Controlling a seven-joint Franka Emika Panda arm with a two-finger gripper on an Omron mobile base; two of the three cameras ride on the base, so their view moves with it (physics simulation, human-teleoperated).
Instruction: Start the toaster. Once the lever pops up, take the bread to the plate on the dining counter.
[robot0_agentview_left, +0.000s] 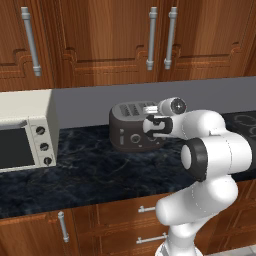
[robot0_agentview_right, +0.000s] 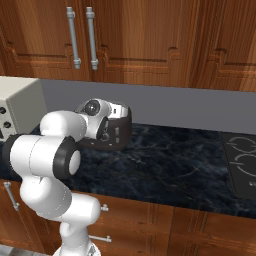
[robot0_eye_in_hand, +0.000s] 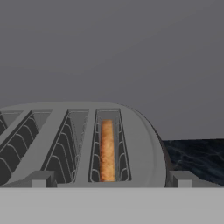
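Note:
The dark grey toaster (robot0_agentview_left: 131, 131) stands on the black marbled counter against the wall, also seen past the arm (robot0_agentview_right: 121, 134). A tan bread (robot0_eye_in_hand: 107, 151) slice sits low in its right-hand slot, only its top edge showing. A small dark lever (robot0_agentview_left: 121, 136) is at the left end of the toaster's front, beside a round knob. My gripper (robot0_agentview_left: 150, 109) hovers just above the toaster's slotted top (robot0_eye_in_hand: 144, 144), open wide, with its fingertips (robot0_eye_in_hand: 41, 178) apart and nothing between them. The plate and the dining counter are out of view.
A cream-white toaster oven (robot0_agentview_left: 22, 135) stands left of the toaster on the counter (robot0_agentview_left: 90, 170). A black cooktop (robot0_agentview_right: 242, 162) is inset at the right. Wooden cabinets hang above the grey backsplash, and drawers run below the counter edge.

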